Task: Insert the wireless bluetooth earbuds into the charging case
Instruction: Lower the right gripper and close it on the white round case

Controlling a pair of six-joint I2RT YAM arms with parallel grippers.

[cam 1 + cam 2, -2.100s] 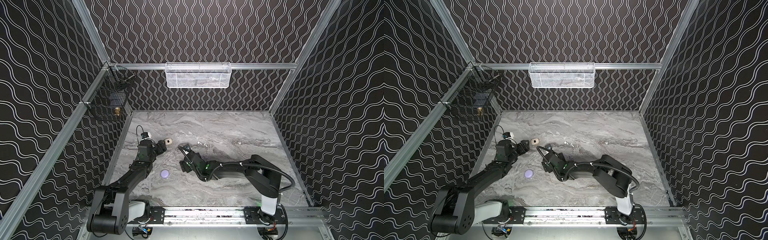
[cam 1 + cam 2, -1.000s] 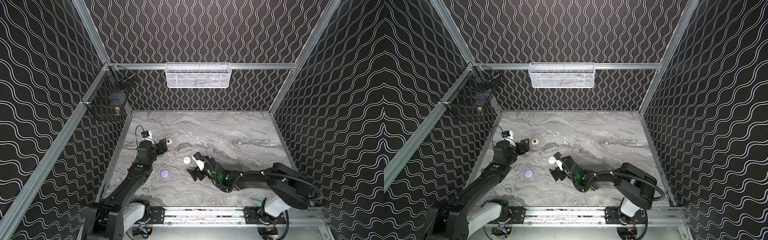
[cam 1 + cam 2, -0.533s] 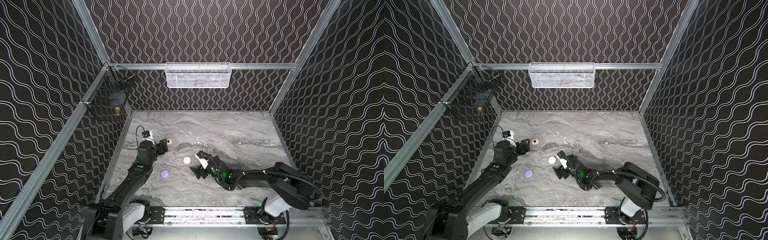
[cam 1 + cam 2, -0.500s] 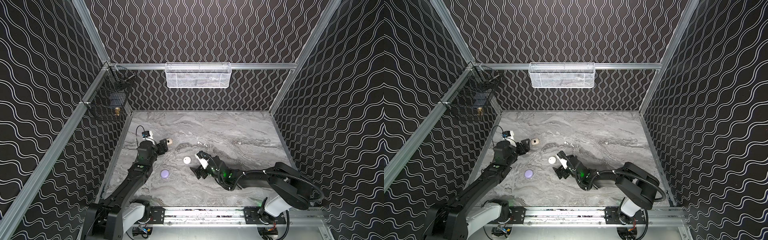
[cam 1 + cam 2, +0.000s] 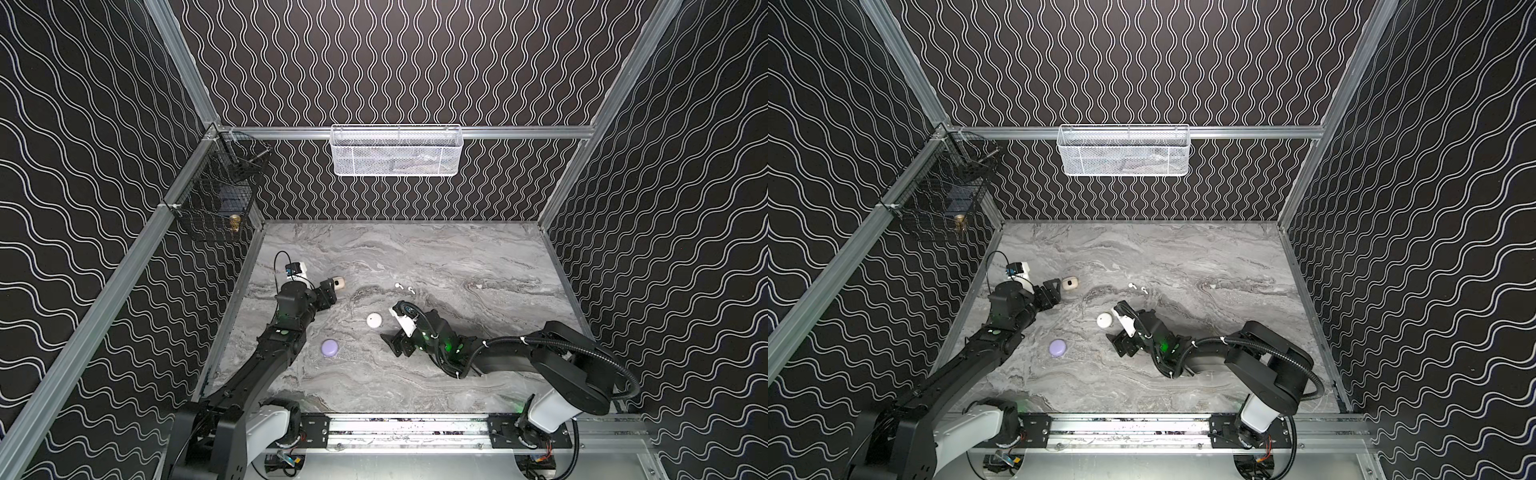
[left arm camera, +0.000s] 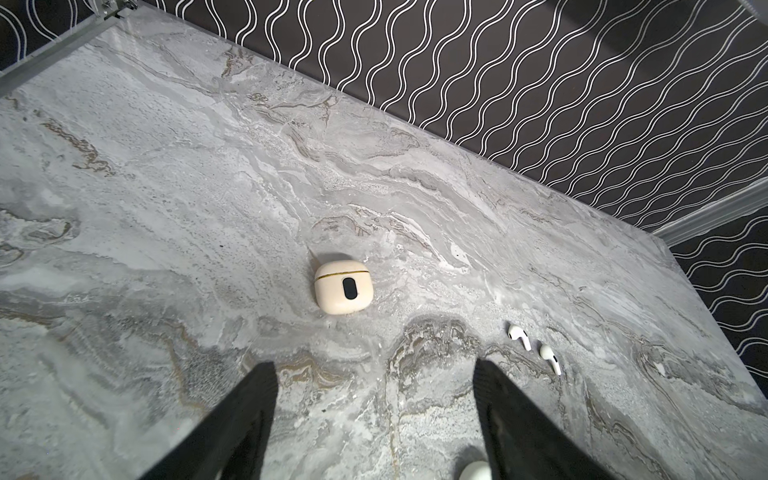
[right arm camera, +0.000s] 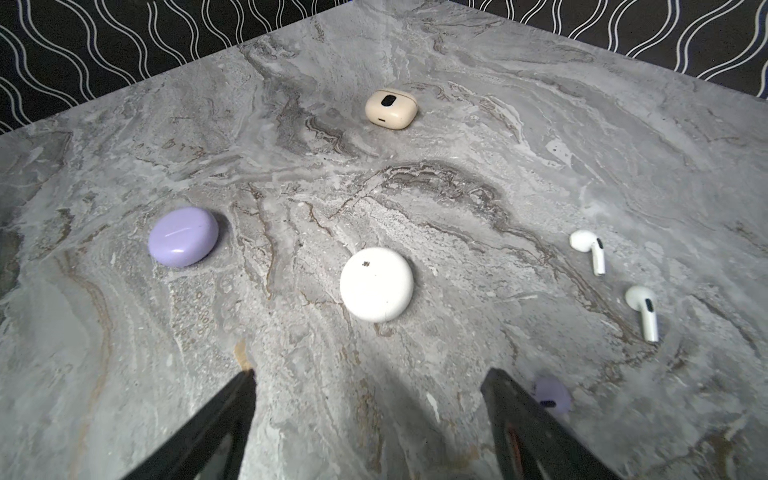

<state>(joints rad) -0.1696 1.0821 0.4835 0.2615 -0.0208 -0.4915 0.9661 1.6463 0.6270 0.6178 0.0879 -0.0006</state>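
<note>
Jaws apart: left gripper point(image 6: 374, 365) facing cream case point(image 6: 343, 287), right gripper point(image 7: 370, 372) beside possible lilac earbud point(image 7: 550, 399).

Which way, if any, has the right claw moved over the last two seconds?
Yes. The right claw has moved a little to the right, and is now about level with the purple case.

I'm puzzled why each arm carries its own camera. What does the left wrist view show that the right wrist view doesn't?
Only the left wrist view: a stretch of metal frame rail. Only the right wrist view: the lilac case and a lilac earbud. Both: the cream case, two white earbuds, and the white round case, a mere sliver in the left one.
</note>
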